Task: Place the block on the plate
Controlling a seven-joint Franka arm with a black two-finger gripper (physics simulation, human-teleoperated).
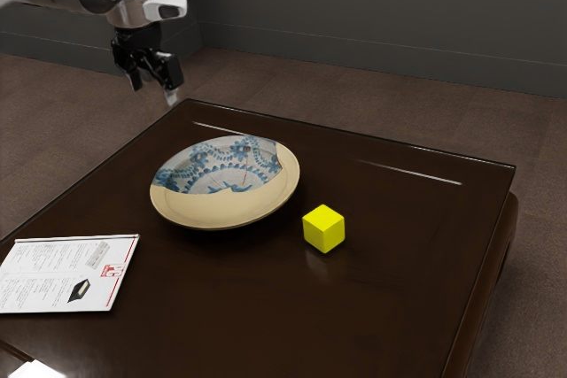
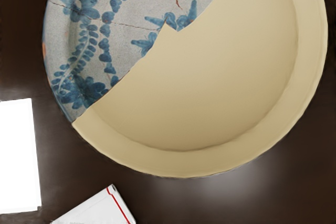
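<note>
Plainly apart: the yellow block [image 1: 323, 229] and the plate [image 1: 225, 209] on the dark table [image 1: 381, 298], exterior view.
The block sits upright on the tabletop, near the plate's rim on the exterior view's right side, not on the plate. The gripper [image 1: 154, 92] is raised and well apart from the block, its jaws released, with a gap between them and nothing grasped. The plate joins a blue-patterned, cracked portion to a plain cream portion. A printed booklet [image 1: 66, 276] lies flat toward the exterior view's left.
</note>
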